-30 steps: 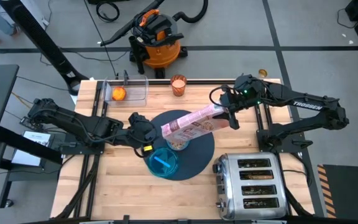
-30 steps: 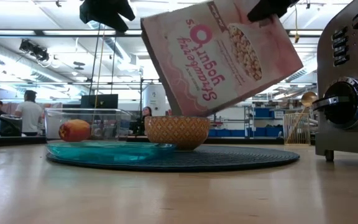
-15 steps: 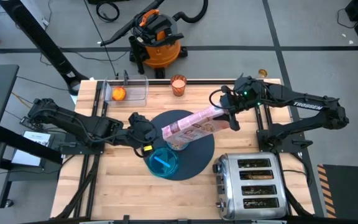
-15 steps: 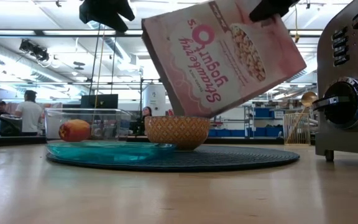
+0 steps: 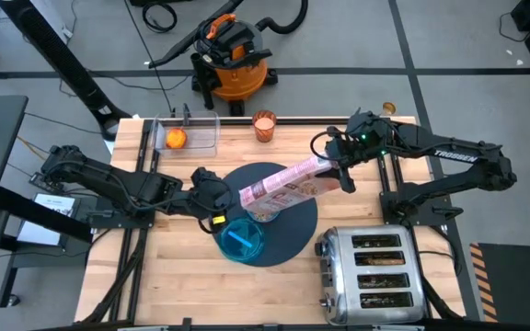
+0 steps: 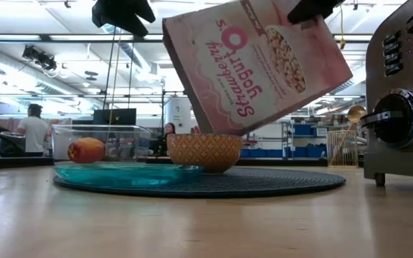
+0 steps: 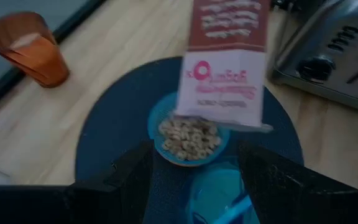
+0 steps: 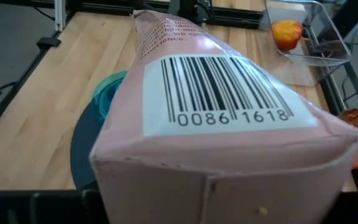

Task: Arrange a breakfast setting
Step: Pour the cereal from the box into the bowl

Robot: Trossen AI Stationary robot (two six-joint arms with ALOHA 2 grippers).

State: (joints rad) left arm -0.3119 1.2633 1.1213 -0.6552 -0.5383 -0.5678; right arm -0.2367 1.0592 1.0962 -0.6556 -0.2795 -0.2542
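A pink cereal box [image 5: 288,181] hangs tilted and upside down over the small bowl [image 7: 188,134], which is blue inside and holds cereal rings. My right gripper [image 5: 340,172] is shut on the box's raised end. The bowl stands on the round dark mat [image 5: 293,225], with the teal plate [image 5: 240,239] beside it on the mat's near left part. My left gripper [image 7: 191,186] hovers open and empty above the table, just left of the bowl. The orange cup [image 5: 263,126] stands at the far edge. The red-orange fruit [image 5: 175,138] lies in a clear container. My right gripper holds the cereal box by its raised bottom end [image 5: 325,173], coming from the table's right and slanting down. In the right wrist view the box [image 8: 222,124] hides the fingers. The box is lifted clear, and its lower end [image 6: 217,125] hangs just above the bowl [image 6: 203,152].
A chrome toaster [image 5: 371,276] stands at the near right, close to the mat's edge. The clear container [image 5: 187,135] sits at the far left. A gold spoon [image 6: 355,113] shows at the far right. Bare wood lies along the near edge, left of the toaster.
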